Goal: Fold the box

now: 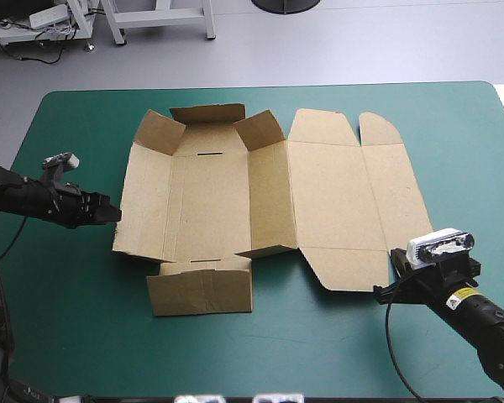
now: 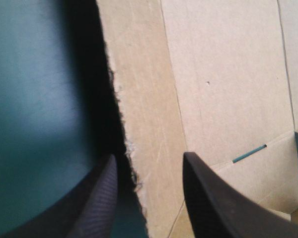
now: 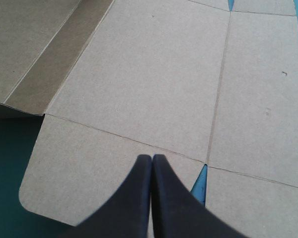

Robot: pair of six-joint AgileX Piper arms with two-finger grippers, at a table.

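**Left gripper straddles the box's left edge; right gripper closed at the near right corner**

The box (image 1: 235,201) lies as a mostly flat brown sheet in the middle of the table (image 1: 67,336), its long axis running left to right across the teal-green cover. The tray half is toward the left, with its left wall (image 1: 147,197) and corner flaps (image 1: 160,134) tilted up. The lid panel (image 1: 328,193) lies flat toward the right.

The relation that matters is at the left edge. The left gripper (image 1: 109,215) points along the long axis at the outer edge of the left wall, and it is the arm nearer the tray half. In the left wrist view its fingers (image 2: 102,198) stand apart with that ragged edge running between them, one on the cover side and one over the board. The wall lies directly ahead, so a pinch and an inward roll looks like the likely next move.

The right gripper (image 1: 393,277) sits at the near right corner, over the lid's near flap (image 1: 344,269). Its fingers (image 3: 139,198) are pressed together into one point and hold nothing.

A dark shadow hides the gap under the left wall's edge. It cannot be told whether the cover-side finger is beneath the board or only beside it, nor whether either finger touches. In the high view the right gripper's tips are mostly hidden under its own wrist, but they hover clear of the flap
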